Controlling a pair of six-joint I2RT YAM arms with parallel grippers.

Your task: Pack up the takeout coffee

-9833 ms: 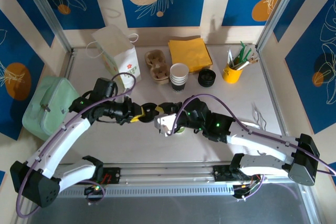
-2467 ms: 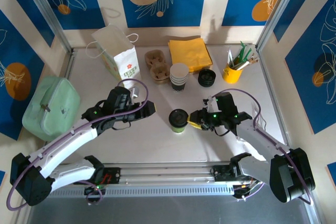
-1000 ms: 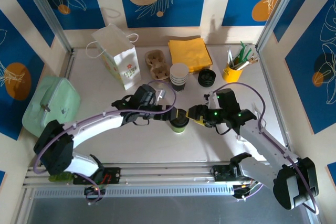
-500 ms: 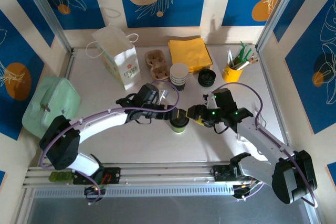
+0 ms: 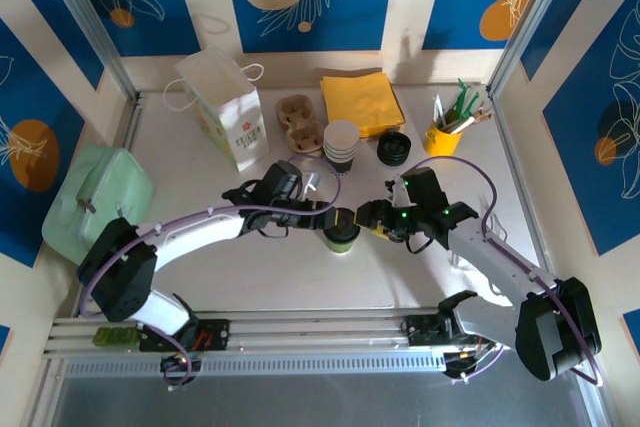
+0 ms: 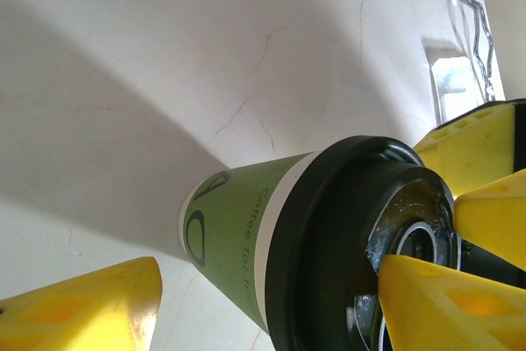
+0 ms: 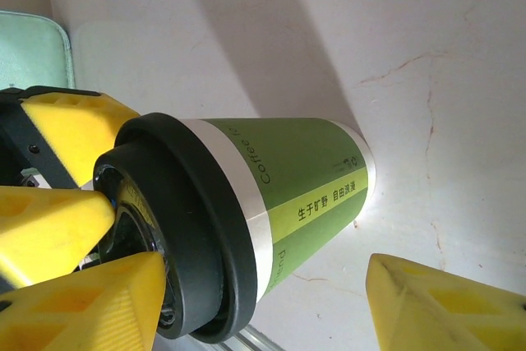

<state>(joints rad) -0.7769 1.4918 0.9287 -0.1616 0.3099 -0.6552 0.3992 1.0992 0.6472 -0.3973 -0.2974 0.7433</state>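
Observation:
The takeout coffee (image 5: pixel 340 231), a green paper cup with a white band and a black lid, stands upright mid-table. My left gripper (image 5: pixel 327 215) reaches it from the left and my right gripper (image 5: pixel 363 216) from the right, both at lid height. In the left wrist view the cup (image 6: pixel 246 236) lies lengthwise between the open left gripper (image 6: pixel 267 275), one finger over the lid, the other clear of the base. The right wrist view shows the cup (image 7: pixel 304 178) the same way inside the open right gripper (image 7: pixel 265 262).
Along the back stand a white paper bag (image 5: pixel 228 107), a cardboard cup carrier (image 5: pixel 300 124), a stack of lidless cups (image 5: pixel 340 147), loose black lids (image 5: pixel 394 148), yellow napkins (image 5: pixel 362 102) and a yellow utensil pot (image 5: pixel 442 135). A green case (image 5: pixel 95 205) sits at far left.
Both grippers came right and down to the cup, and the lid is now on it. Over the last second the left arm has crept a little closer; the right arm and the cup stay put.

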